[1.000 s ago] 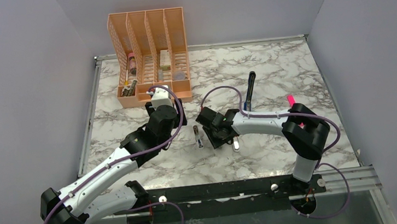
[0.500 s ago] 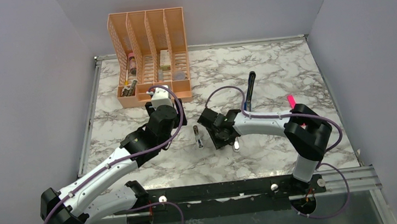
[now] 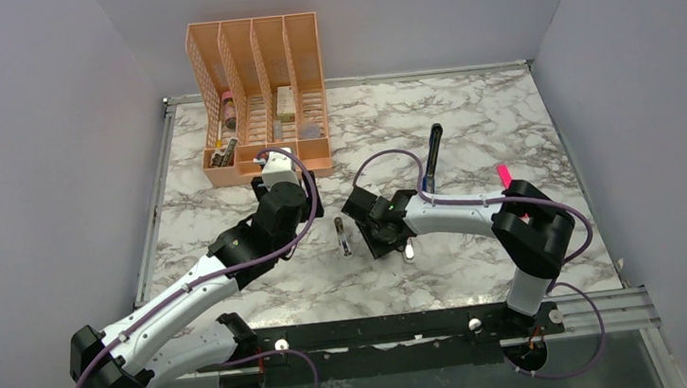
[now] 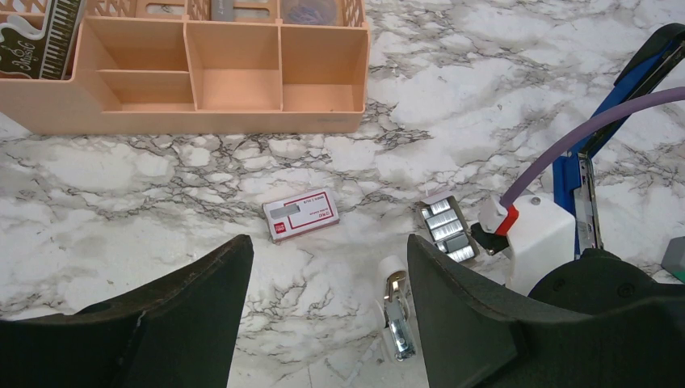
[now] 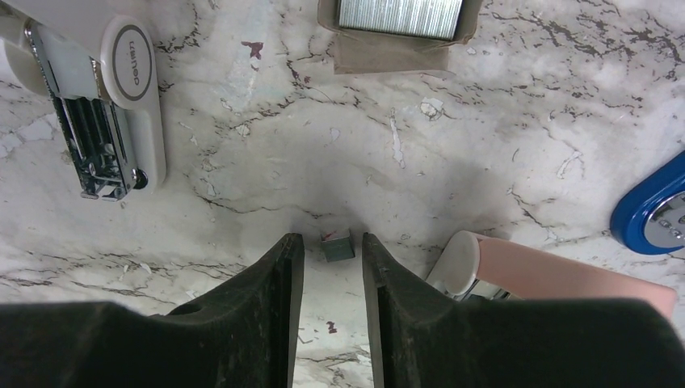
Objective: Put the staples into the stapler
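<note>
The left arm [image 3: 187, 290] stretches up toward centre frame, left gripper [image 4: 327, 259] spread wide. The right arm [image 3: 456, 212] folds leftward, right gripper [image 5: 331, 242] pointing down, jaws narrowly parted.

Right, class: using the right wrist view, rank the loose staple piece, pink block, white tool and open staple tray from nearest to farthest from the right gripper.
1. Loose staple piece: between the fingertips of the right gripper.
2. Pink block: right, beside one finger.
3. White tool, upper left, and open staple tray, top: too close to call.
</note>
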Tool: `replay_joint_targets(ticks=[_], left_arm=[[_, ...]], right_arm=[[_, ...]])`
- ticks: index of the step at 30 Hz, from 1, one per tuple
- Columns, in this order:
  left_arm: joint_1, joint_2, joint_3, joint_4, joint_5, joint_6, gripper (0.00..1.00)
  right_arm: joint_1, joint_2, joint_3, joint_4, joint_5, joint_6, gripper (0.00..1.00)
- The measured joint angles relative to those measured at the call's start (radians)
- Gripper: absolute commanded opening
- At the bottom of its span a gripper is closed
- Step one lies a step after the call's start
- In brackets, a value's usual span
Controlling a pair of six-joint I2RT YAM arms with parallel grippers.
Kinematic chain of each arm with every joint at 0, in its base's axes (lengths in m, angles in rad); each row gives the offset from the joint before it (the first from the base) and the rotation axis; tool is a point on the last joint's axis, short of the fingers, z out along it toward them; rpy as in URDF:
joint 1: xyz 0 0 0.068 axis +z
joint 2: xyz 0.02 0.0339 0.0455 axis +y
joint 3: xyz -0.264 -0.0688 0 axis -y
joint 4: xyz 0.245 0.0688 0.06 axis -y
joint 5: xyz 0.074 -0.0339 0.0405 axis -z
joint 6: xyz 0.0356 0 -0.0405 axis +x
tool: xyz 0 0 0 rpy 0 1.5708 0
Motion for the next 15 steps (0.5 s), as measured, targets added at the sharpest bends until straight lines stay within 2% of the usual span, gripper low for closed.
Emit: replay_joint_targets(ticks=[7,15], left_arm=[[0.0,0.0,0.0,0.0,0.0,0.0,0.71],[0.0,0.001,0.0,0.0,0.0,0.0,0.71]], right_arm=[[-0.002,0.0,0.0,0.015,-0.016,-0.087,0.38],[-0.019,0.0,0.0,0.049,-0.06,-0.165,0.33]])
